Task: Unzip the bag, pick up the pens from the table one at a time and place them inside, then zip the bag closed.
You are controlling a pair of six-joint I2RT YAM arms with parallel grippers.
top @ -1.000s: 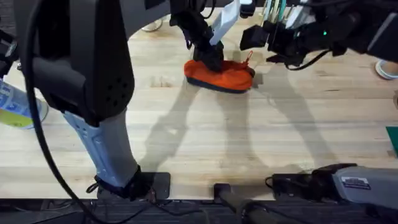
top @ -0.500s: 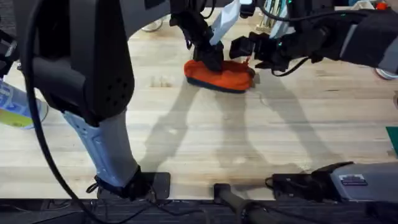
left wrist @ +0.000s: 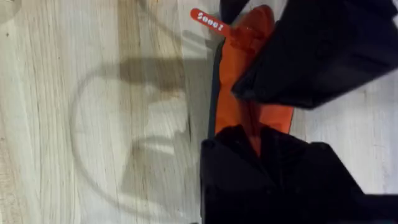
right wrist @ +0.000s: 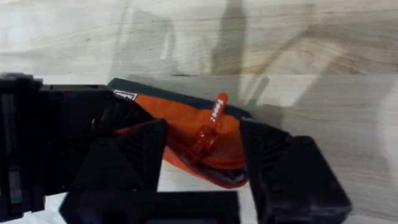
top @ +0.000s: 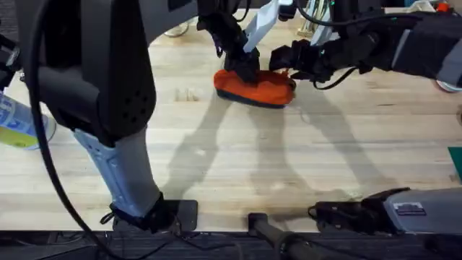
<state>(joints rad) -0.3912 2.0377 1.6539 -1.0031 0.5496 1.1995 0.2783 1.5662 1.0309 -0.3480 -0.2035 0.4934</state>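
Left end effector (top: 245, 66) pins the bag (top: 256, 87) steady on the bench (top: 216, 159); right end effector (right wrist: 202, 149), fingers apart, straddles its zipper pull (right wrist: 208, 127).

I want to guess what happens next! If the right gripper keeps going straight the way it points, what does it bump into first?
Probably the orange pencil pouch. The right gripper is open, its fingers either side of the pouch's end, with the red zipper pull between them, so that pull likely comes first.

Bright, even light is falling from above onto the table (top: 216, 159); the arms are casting soft grey shadows toward the near edge; the left arm (top: 94, 65) is looming dark and blurred; wrist views are showing close fingers out of focus.
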